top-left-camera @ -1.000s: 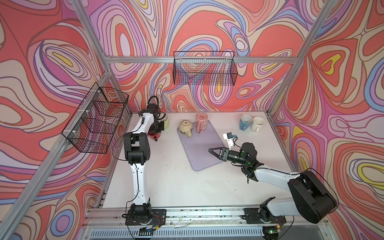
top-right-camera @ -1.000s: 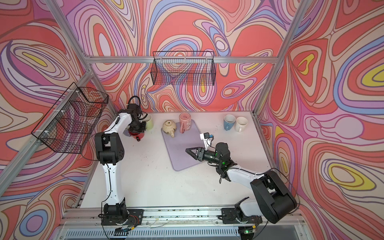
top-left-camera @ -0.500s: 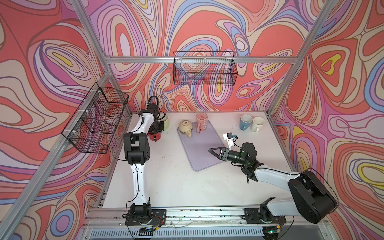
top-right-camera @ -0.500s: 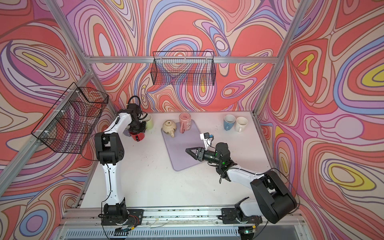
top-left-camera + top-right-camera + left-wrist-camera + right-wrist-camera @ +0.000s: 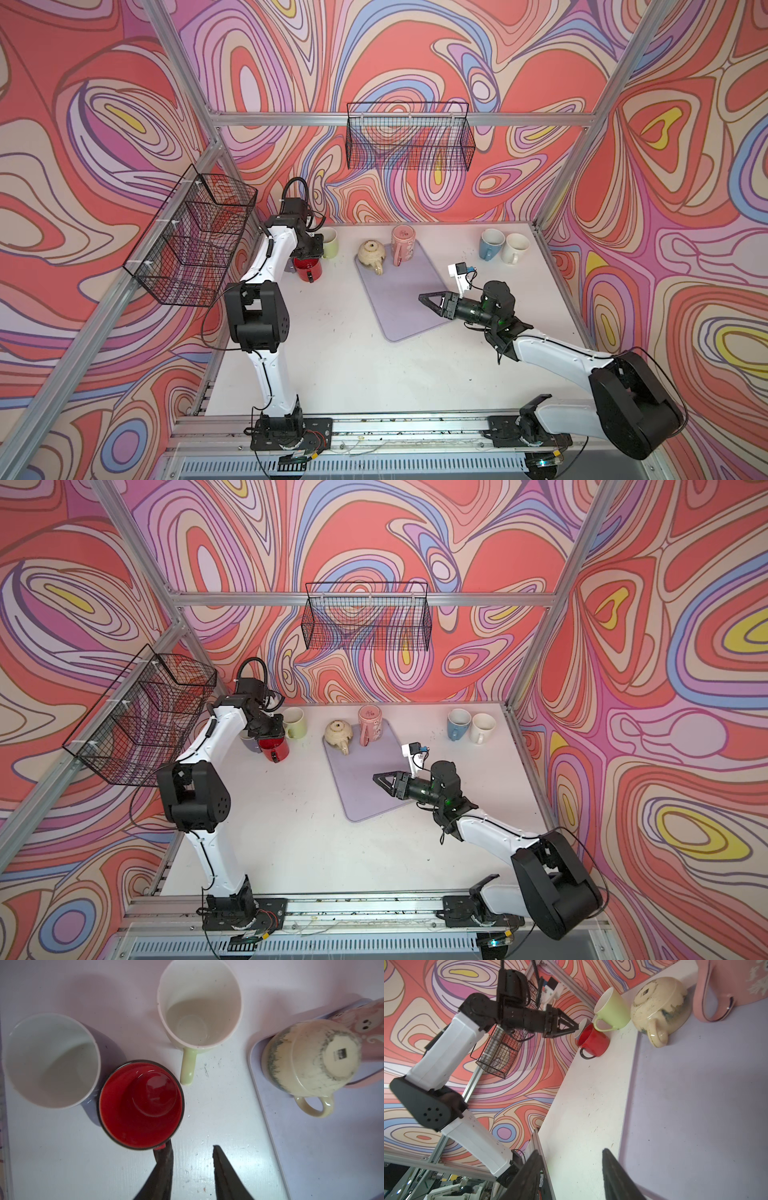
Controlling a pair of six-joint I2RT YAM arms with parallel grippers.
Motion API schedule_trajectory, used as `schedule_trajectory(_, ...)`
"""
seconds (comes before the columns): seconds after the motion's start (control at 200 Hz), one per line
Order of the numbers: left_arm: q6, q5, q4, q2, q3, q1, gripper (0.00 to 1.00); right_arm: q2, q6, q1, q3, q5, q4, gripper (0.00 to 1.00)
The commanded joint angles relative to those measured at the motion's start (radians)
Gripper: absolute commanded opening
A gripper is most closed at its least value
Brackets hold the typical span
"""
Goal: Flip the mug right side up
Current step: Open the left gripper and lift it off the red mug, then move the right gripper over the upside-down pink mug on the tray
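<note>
Release is the step in hand, by my reading. The left gripper hangs just over the red mug with its jaws spread and nothing pinched between them. The mug stands on its base, mouth up, on the table near the back left corner. A purple-sided mug stands just beside it and a green mug is near, both of them mouth up as well. One finger lies right at the handle side of the red rim. The wrist view is too close and foreshortened for me to tell whether it touches the mug or only overlaps it.

The right gripper hovers high over the purple mat, well apart from the red mug, with its jaws spread and empty.

Judged from how it stands, the red mug is right side up, so what remains is a clean withdrawal. The next move calls for the left arm to rise straight up, keeping that near finger off the handle so the mug is neither dragged nor tipped into its neighbour. A cream mug sits base up on the corner of the mat, just beside a pink mug. If more turning is wanted, that cream one looks the likely candidate, and the left arm is the nearer of the two.
</note>
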Motion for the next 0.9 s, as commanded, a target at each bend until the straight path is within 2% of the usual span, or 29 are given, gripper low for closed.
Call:
schedule_trajectory(0.0,0.011,0.031,0.044,-0.094,-0.086,0.006,0.37,-0.039,-0.110,-0.001,0.070,0.132,-0.248,0.50)
schedule_trajectory(0.165,-0.026,0.076,0.092,-0.252,-0.211,-0.013,0.37,-0.028,-0.179,0.000,0.169,0.286,-0.454,0.57)
schedule_trajectory(0.25,-0.036,0.120,0.145,-0.358,-0.311,-0.056,0.39,-0.010,-0.198,0.006,0.225,0.367,-0.534,0.72)
schedule_trajectory(0.315,-0.028,0.119,0.204,-0.443,-0.382,-0.102,0.40,0.013,-0.216,0.020,0.276,0.422,-0.583,0.78)
schedule_trajectory(0.486,-0.021,0.193,0.494,-0.719,-0.643,-0.213,0.45,0.139,-0.251,0.074,0.469,0.617,-0.763,0.75)
schedule_trajectory(0.566,0.000,0.168,0.540,-0.803,-0.705,-0.274,0.46,0.211,-0.254,0.105,0.550,0.700,-0.812,0.75)
schedule_trajectory(0.716,-0.019,0.200,0.579,-0.853,-0.735,-0.307,0.46,0.380,-0.239,0.134,0.702,0.819,-0.884,0.75)
schedule_trajectory(0.896,-0.036,0.193,0.583,-0.873,-0.743,-0.307,0.46,0.579,-0.226,0.154,0.865,0.844,-0.890,0.76)
